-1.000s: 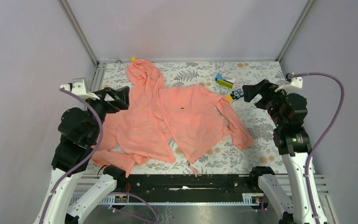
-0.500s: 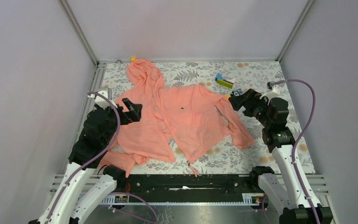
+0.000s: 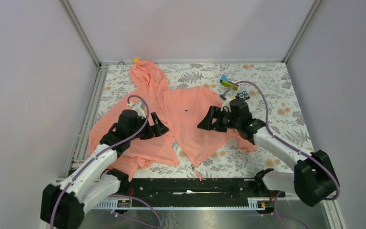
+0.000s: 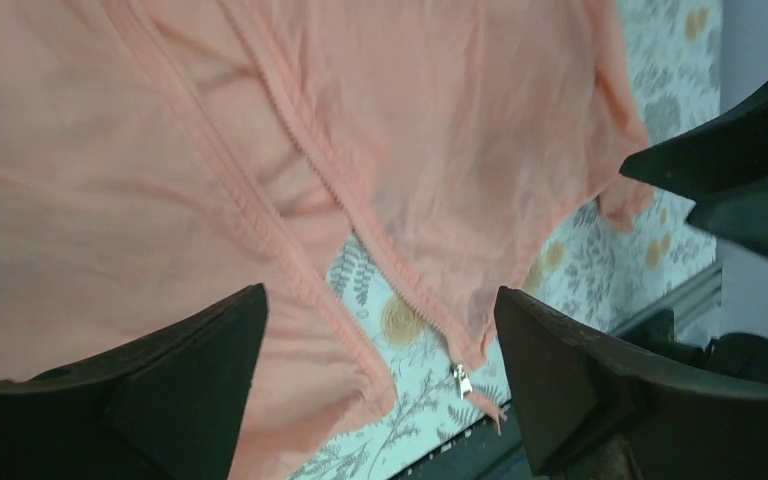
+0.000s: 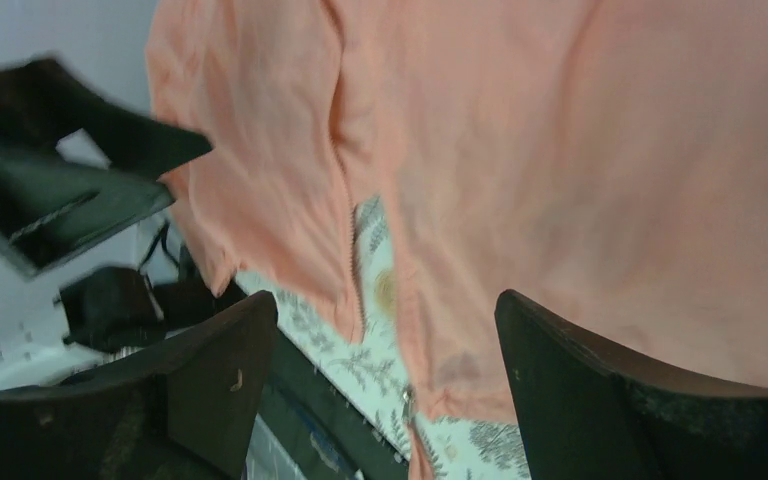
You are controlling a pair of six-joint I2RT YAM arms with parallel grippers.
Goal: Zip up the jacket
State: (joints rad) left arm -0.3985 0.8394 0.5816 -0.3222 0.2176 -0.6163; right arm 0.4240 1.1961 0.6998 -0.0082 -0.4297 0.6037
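Note:
The salmon-pink jacket lies spread on the floral table, hood toward the far wall, its front open in a V at the hem. The zipper's metal slider hangs at the bottom of the right front panel, also seen in the right wrist view as a slider. My left gripper hovers open over the left front panel, and in its wrist view the left gripper frames both zipper edges. My right gripper hovers open over the right panel. The right gripper holds nothing.
A blue and yellow-green item and a small dark object lie at the back right beside the sleeve. A yellow piece sits behind the hood. A black rail runs along the near table edge.
Both arms have swung in from the table's sides and now reach over the jacket's middle, facing each other. The jacket has not moved.

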